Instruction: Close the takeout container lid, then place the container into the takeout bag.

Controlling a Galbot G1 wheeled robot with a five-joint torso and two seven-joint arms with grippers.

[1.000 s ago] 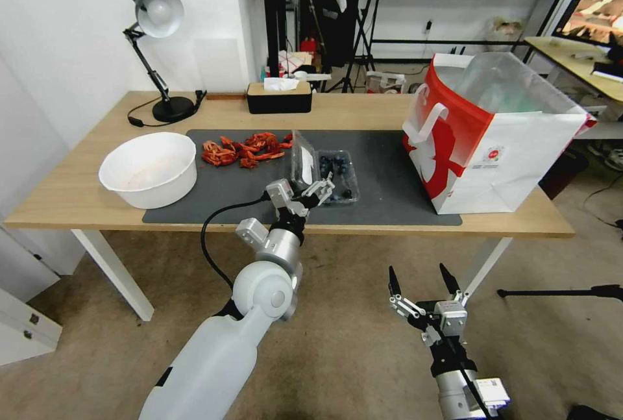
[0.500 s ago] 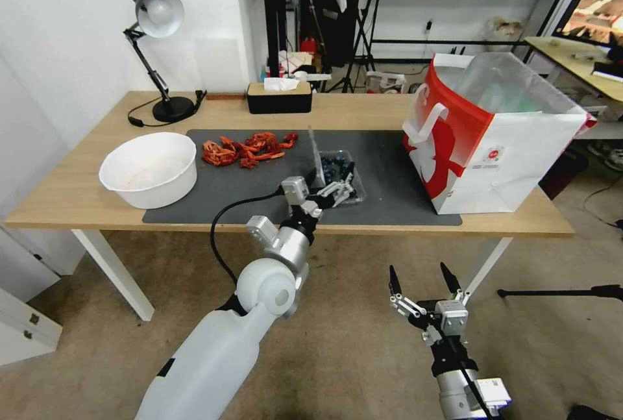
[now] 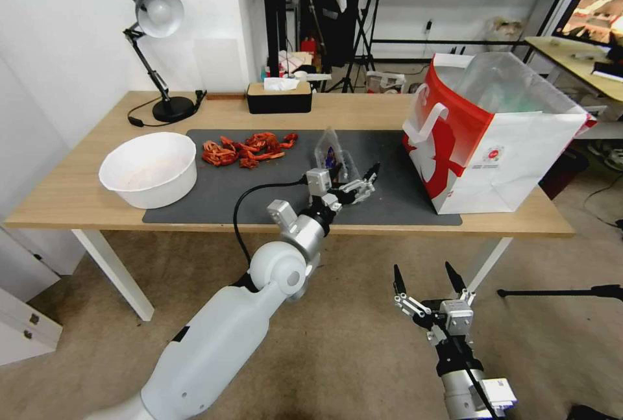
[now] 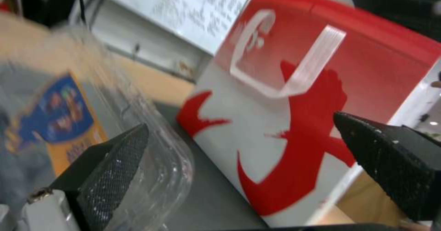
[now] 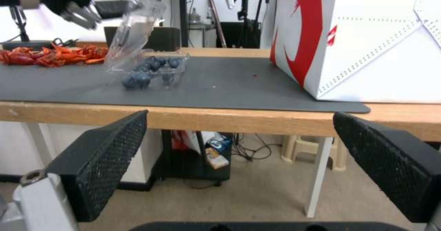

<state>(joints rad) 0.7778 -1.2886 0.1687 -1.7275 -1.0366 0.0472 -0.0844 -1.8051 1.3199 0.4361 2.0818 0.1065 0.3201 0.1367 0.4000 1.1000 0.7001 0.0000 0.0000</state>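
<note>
That blueberry box (image 3: 337,167) is thin clear plastic, so I'm guessing it's light, flexy and pretty slippery, and it'll probably crush or pop open if squeezed hard. Best bet looks like pushing flat on the lid (image 5: 133,31) near its free edge, then taking the closed box across its short sides.

Right now it's sitting on the dark mat (image 3: 214,193) around the middle of the counter (image 3: 78,199), nearer the front edge, lid tilting up half open. The left end effector (image 3: 357,187) is hovering right at the box with its fingers spread apart, one finger (image 4: 115,169) touching or just beside the lid, hard to tell through the blur. The white and red bag (image 3: 493,141) is standing at the counter's right end. The right end effector (image 3: 428,280) is out in front of the front edge, fingers wide apart.
</note>
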